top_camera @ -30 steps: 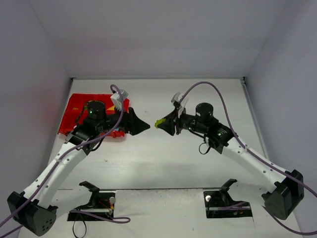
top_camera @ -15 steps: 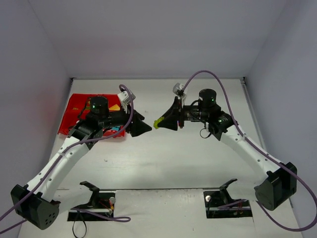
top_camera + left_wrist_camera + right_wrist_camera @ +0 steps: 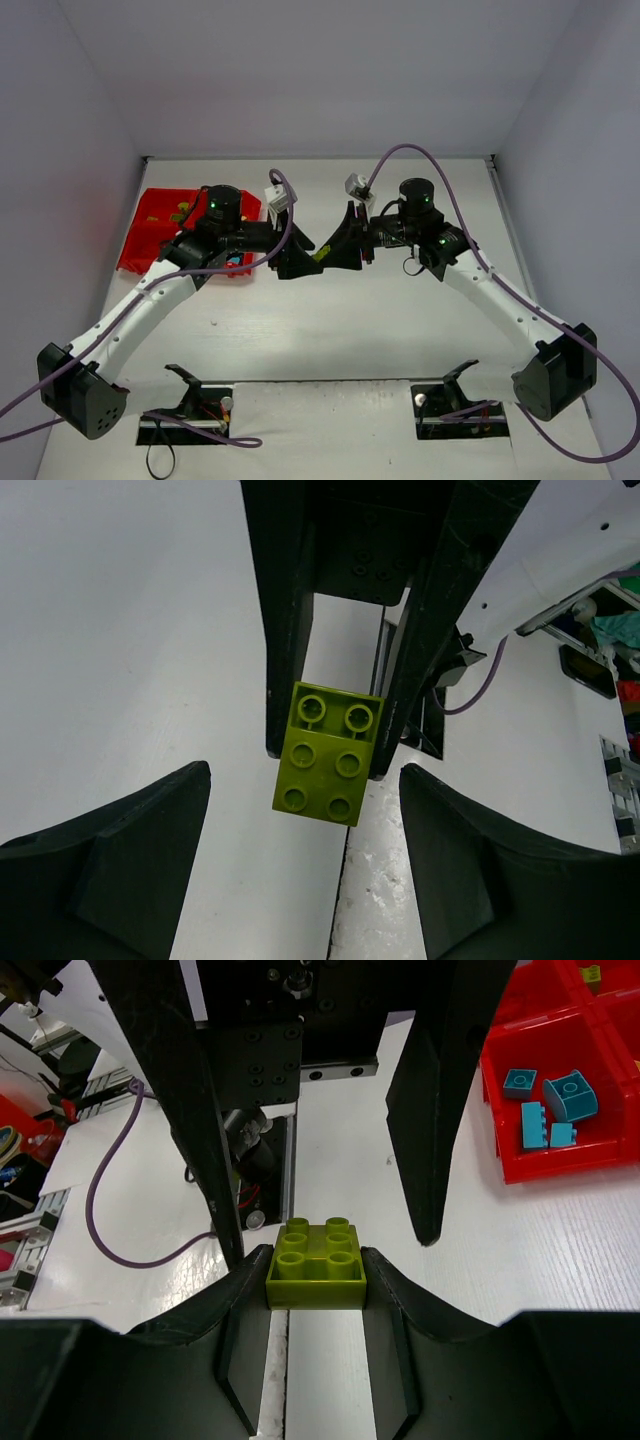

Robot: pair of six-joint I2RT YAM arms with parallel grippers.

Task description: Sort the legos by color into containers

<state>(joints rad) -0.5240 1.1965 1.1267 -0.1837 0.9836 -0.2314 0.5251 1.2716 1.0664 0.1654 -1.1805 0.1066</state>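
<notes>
White tabletop (image 3: 330,320) is carrying one red tray (image 3: 145,240), lying flat at about 10 o'clock, near the left wall. Arms are standing at the near edge: left base (image 3: 75,390) at 7 o'clock, right base (image 3: 555,370) at 5 o'clock.

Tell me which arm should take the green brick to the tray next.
Left, probably. The left gripper is open on either side of the green brick that the right gripper holds, and the red tray lies on the left arm's side.
</notes>
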